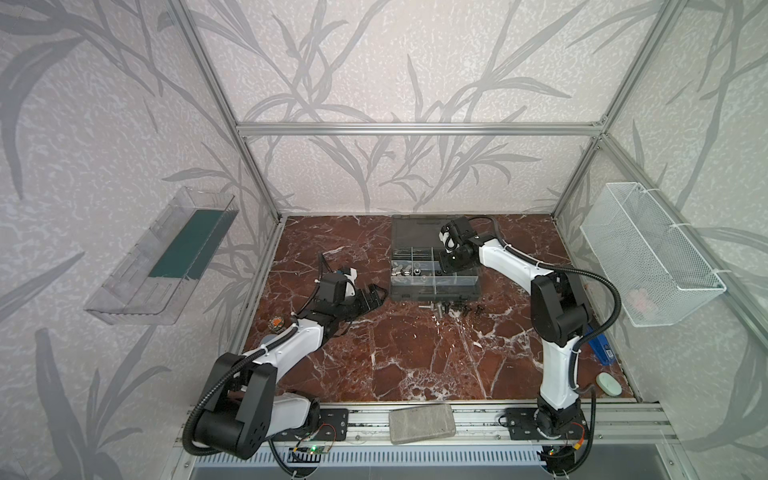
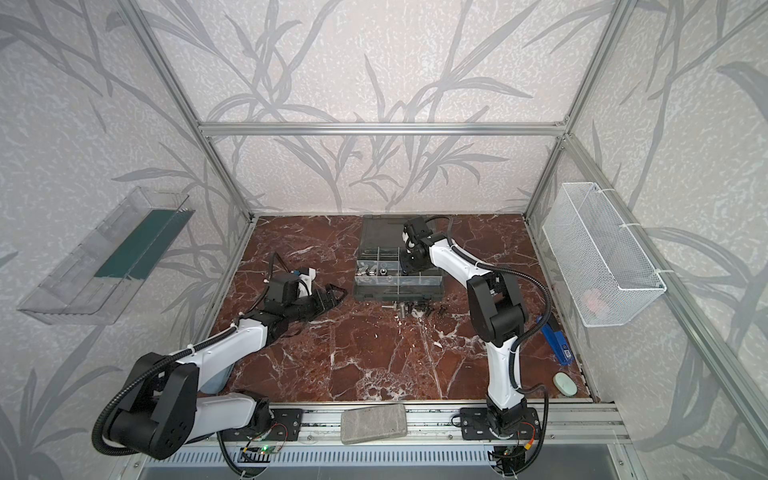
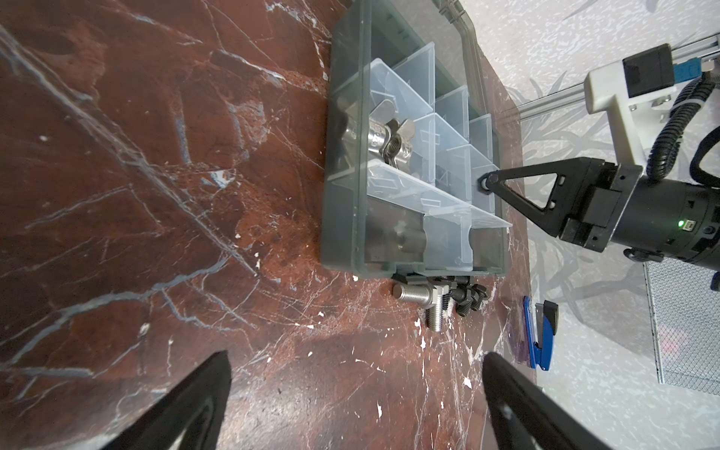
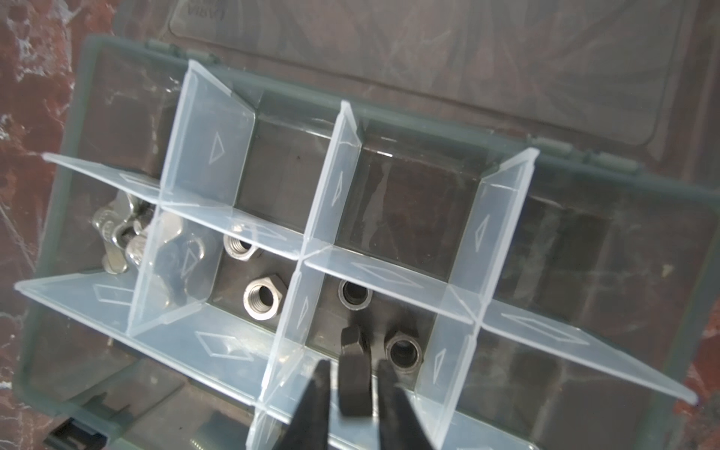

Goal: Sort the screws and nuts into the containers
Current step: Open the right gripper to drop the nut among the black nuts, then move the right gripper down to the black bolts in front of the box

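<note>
Flanking a black nut [image 4: 353, 389], right end effector [image 4: 353, 364] stands parted.

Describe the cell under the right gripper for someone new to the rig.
Dark grey organizer case at the back of the marble table, middle row. The cell under the right gripper holds black nuts; the cell beside it holds silver hex nuts.
</note>
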